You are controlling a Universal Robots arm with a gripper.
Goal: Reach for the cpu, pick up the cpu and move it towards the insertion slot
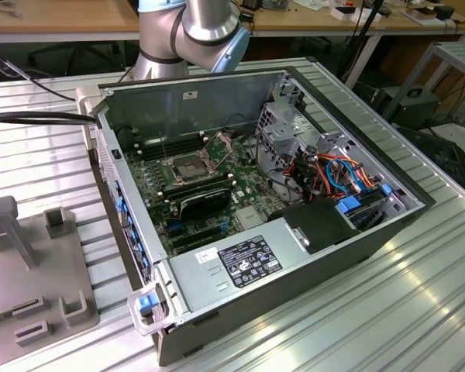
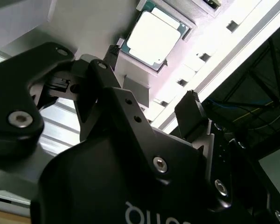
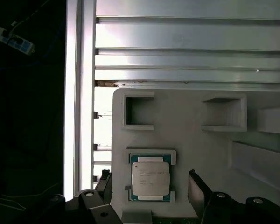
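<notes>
Cpu [image 3: 150, 182] placement: in the first wrist view the chip lies flat in a shallow framed pocket of a pale grey holder plate [image 3: 196, 149], and the plate rests on the ribbed metal table [image 3: 177, 46]. The pincer [image 3: 149, 179] hangs over this pocket with its jaws spread wide and nothing between them. One dark finger [image 3: 106, 184] stands off one edge of the chip and the other finger [image 3: 198, 191] stands off the opposite edge, both apart from it. In the second wrist view the chip appears beyond the fingertips, so the pincer is judged to be above the chip rather than level with it. In the exterior view the arm [image 1: 194, 31] stands behind the open computer case [image 1: 201, 97], and the insertion slot [image 1: 187, 167] on the motherboard shows a dark, unoccupied centre. Status, as judged: the reach is close to complete and aligned; the grasp is not yet made, and transport toward the slot is not yet begun.
</notes>
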